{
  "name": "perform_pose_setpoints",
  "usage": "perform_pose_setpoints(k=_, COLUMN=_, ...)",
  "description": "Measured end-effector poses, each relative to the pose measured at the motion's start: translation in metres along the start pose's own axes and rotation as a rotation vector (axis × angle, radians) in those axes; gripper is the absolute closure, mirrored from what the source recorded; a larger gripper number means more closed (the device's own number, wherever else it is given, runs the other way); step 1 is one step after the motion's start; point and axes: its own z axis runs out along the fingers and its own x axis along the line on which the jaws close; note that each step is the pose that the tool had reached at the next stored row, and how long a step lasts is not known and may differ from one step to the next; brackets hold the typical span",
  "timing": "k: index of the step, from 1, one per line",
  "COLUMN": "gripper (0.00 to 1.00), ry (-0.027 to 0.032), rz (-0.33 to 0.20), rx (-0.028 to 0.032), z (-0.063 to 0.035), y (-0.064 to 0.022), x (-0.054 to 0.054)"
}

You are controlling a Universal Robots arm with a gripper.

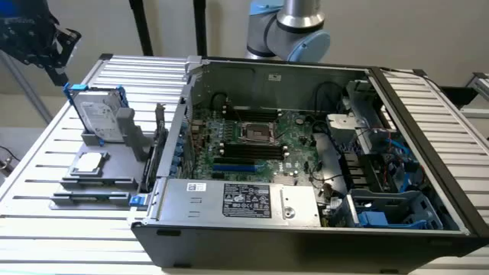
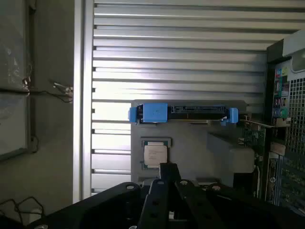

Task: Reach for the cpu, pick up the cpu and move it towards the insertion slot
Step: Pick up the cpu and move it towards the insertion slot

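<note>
While the gripper [image 2: 167, 172] hangs well above the table [image 2: 181, 47], closed, the cpu [image 2: 155, 154] lies flat on its grey holder [image 2: 188, 143], untouched, just beside the upright hard drive [image 2: 183, 113]. I'd centre over the chip, drop straight, grip its edges, stay off the drive. Farther off, the insertion slot [image 1: 256, 133] sits inside the case [image 1: 306, 247].

table: slatted metal table [image 1: 46, 229] | on it: grey holder [image 1: 126, 143]; open computer case [image 1: 306, 252]
</note>
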Motion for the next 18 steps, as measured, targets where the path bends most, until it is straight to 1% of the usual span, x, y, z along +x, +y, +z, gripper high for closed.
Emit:
perform_pose_setpoints(k=13, gripper=0.89, ry=0.0001, rz=0.0, rx=0.0001, z=0.0001, y=-0.0002, x=0.0003)
perform_pose_setpoints(k=15, gripper=0.89, ry=0.0, rz=0.0, rx=0.0, z=0.0013, y=-0.001, x=0.0019)
perform_pose_setpoints(k=18, gripper=0.89, ry=0.0001, rz=0.0, rx=0.0001, z=0.005, y=-0.0018, x=0.0082)
